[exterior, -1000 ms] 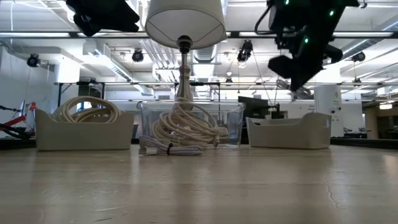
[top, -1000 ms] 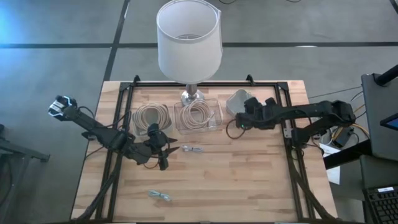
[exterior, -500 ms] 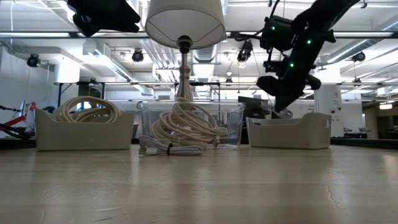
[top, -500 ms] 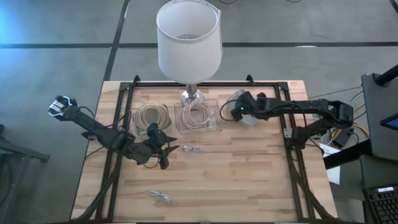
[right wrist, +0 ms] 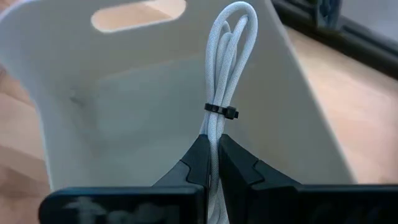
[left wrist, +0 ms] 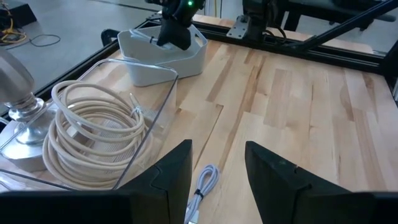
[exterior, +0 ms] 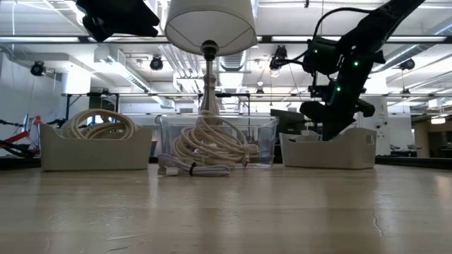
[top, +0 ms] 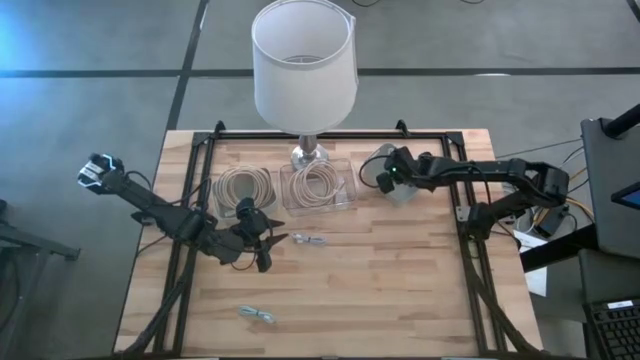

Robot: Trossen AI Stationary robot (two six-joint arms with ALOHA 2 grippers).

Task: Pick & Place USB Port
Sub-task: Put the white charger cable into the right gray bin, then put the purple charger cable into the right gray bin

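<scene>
My right gripper [right wrist: 213, 140] is shut on a bundled white USB cable [right wrist: 227, 68] tied with a black band. It reaches down into the grey bin [top: 378, 158] at the table's far right; the low view shows it dipping below the bin's rim [exterior: 353, 134]. My left gripper [left wrist: 217, 180] is open above the table's middle left [top: 262, 240]. A second white cable bundle [top: 312, 240] lies flat on the wood just ahead of it. A third bundle [top: 258, 315] lies near the table's near edge. My right gripper pinches the white cable bundle between its two fingers [right wrist: 199, 162], just behind the black tie [right wrist: 221, 112]. The fingers lie along the bundle and slant down from the table's right. The looped end [right wrist: 239, 25] sticks out ahead of the fingertips, inside the grey bin.
A clear bin [top: 320, 185] with coiled cream cable stands beside the grey bin, and another bin of cream cable [top: 245, 185] is left of it. A white-shaded lamp [top: 303, 65] stands at the far edge. A black frame [top: 465, 215] borders the table. Bare wood fills the near half.
My right gripper has travelled toward the table's left and far edge and come down, carrying the white cable bundle from above the table into the grey bin. It has stayed shut on the bundle. My left arm has kept still.
</scene>
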